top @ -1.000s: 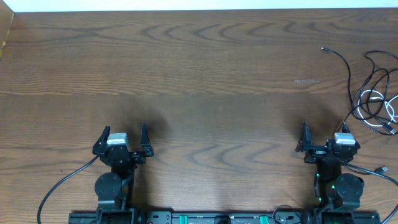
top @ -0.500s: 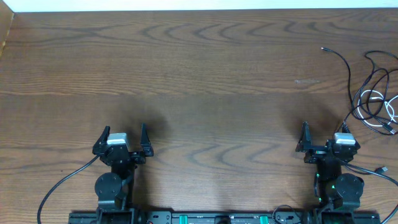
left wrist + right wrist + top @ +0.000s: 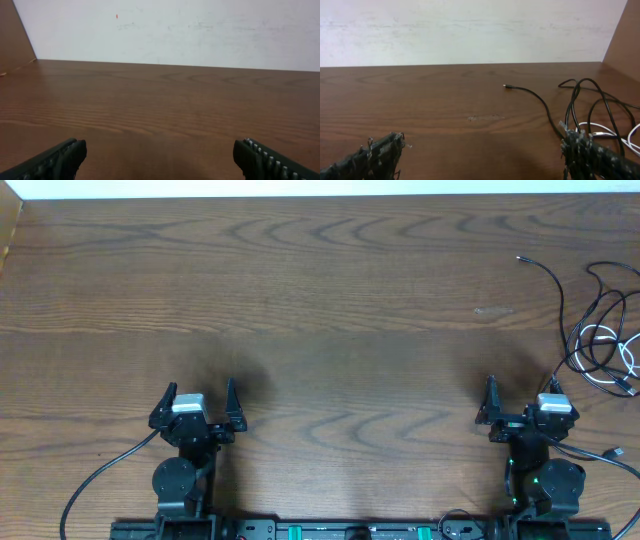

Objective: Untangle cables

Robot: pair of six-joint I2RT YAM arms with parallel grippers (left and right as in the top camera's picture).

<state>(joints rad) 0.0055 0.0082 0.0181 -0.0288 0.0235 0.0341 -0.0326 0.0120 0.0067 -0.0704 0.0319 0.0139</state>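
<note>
Jaws apart like the left end effector's [image 3: 198, 398], the right end effector [image 3: 521, 395] is sitting nearest the cables [image 3: 598, 330], which are lying ahead at the surface's [image 3: 320, 300] right edge.

L: left gripper [image 3: 200, 388] jaws were spread wide, fingers [image 3: 56, 159] level, pointing forward, wrist just behind and between them | R: right gripper [image 3: 521, 386] jaws were equally wide, fingers [image 3: 374, 156] level, pointing forward | both arms were folded low behind their fingers
</note>
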